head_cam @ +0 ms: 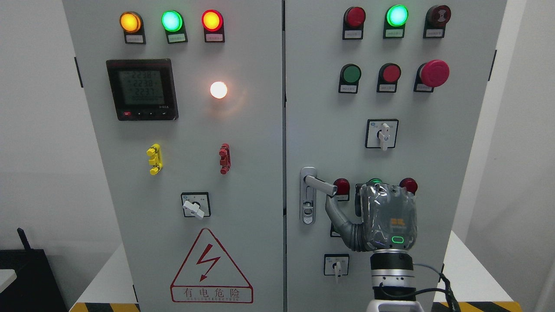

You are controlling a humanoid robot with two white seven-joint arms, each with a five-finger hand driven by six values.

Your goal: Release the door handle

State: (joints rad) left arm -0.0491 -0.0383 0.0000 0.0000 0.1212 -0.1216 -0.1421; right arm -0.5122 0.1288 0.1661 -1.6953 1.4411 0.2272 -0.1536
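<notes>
While near door handle point(320, 184), right hand point(381, 216) open.

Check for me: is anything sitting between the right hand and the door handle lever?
Nothing visible. The right hand is just right of the door handle, its thumb reaching up under the lever's free end; whether it touches is unclear. The red indicator light is mounted on the panel behind them.

The right robot hand point(381, 212) is raised before the grey cabinet door point(390, 151), its thumb point(331, 208) just under the silver door handle point(320, 184).
</notes>
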